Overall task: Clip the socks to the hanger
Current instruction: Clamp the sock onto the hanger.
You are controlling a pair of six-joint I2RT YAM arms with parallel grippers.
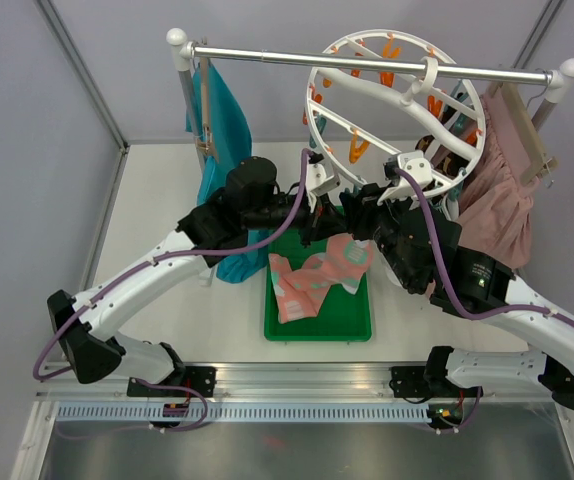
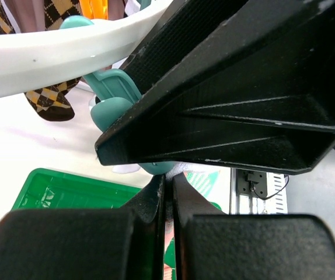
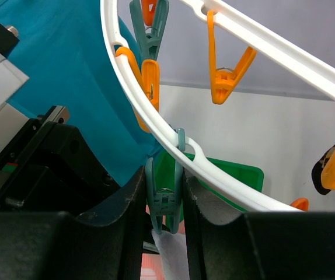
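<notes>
Lying in green tray (image 1: 350,318): pink socks (image 1: 312,280) | right hand (image 3: 164,182) squeezes teal clip (image 3: 165,207) | left hand (image 2: 167,195) closed

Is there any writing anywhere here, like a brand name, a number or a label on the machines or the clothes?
None can be read. The robot arms, white hanger, clips, pink socks and green tray show no letters, numbers or signs in any view.

Pale grey panel walls (image 1: 7,150) around a white table (image 1: 157,190); a metal clothes rail (image 1: 267,55) at the back
</notes>
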